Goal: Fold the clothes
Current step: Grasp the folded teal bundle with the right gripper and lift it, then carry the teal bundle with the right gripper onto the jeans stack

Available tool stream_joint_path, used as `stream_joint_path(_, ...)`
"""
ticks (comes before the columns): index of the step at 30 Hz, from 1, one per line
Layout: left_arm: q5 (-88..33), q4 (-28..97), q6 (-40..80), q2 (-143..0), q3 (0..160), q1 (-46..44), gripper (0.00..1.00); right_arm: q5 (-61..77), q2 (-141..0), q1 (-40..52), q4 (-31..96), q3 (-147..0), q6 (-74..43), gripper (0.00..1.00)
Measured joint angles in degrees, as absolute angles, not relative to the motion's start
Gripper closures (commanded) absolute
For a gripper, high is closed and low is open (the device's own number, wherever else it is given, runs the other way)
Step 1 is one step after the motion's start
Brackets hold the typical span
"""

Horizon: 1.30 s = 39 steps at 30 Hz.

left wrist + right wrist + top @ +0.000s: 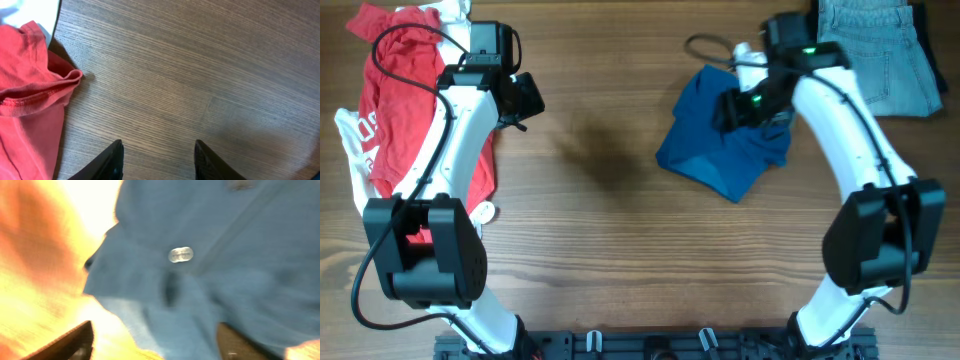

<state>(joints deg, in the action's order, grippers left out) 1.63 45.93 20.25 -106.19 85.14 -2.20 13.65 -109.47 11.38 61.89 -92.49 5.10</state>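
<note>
Right tool [154, 328], jaws apart just above the crumpled blue shirt [705, 150] on the right of the worktop [610, 220], should pinch one hem edge and spread it flat, with the left tool [157, 150], likewise apart and empty, helping.

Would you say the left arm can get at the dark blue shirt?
Probably yes: only bare table lies between the left gripper and the dark blue shirt, though the right gripper hovers over it.
</note>
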Motion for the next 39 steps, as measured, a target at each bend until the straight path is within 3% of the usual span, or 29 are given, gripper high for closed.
stream_joint_path(7, 1.61, 45.6, 20.25, -106.19, 85.14, -0.93, 0.56, 9.67, -109.49, 19.86, 58.65, -81.73, 8.58, 0.17)
stream_joint_path(22, 1.65, 45.58, 20.25, -106.19, 85.14, 3.88, 0.56, 3.75, -108.62, 20.16, 41.6, -68.82, 13.8, 0.21)
stream_joint_path(24, 1.63, 45.6, 20.25, -106.19, 85.14, 3.88, 0.56, 3.49, -107.87, 20.18, 39.77, -67.22, 14.04, 0.41)
stream_joint_path(26, 1.65, 45.58, 20.23, -106.19, 85.14, 3.88, 0.56, 2.9, -107.39, 20.16, 38.02, -66.02, 14.41, 0.52)
stream_joint_path(28, 1.65, 45.58, 20.25, -106.19, 85.12, 3.88, 0.56, 1.69, -106.98, 20.08, 35.59, -64.6, 13.3, 0.78)
stream_joint_path(30, 1.63, 45.6, 20.25, -106.19, 85.14, 3.88, 0.56, 0.49, -106.48, 20.05, 33.15, -63.44, 11.62, 0.92)
stream_joint_path(39, 1.65, 45.58, 20.25, -106.19, 85.14, 3.88, 0.56, -2.04, -106.17, 20.12, 23.0, -61.52, 5.34, 0.96)
